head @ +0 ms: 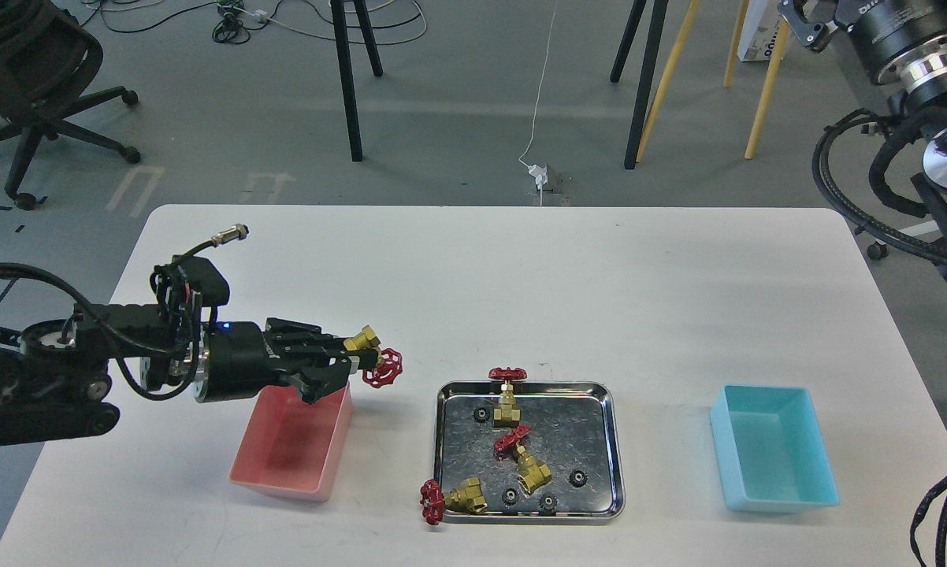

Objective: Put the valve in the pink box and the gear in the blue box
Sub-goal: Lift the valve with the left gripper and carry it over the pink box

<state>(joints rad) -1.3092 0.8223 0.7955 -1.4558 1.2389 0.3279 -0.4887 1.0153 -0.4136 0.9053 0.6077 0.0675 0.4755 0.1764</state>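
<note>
While left gripper (353, 361) clamps one valve (375, 356), three valves, four gears in tray (609, 441), two boxes.

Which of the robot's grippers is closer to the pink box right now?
Left. The left gripper, shut on a valve, hovers just above the pink box at its far right corner. The right arm sits far off at the upper right edge; its gripper isn't clearly visible.

Blue box (773, 449) unobstructed; valves (530, 465) crowd gears (548, 504) in tray (611, 449).
</note>
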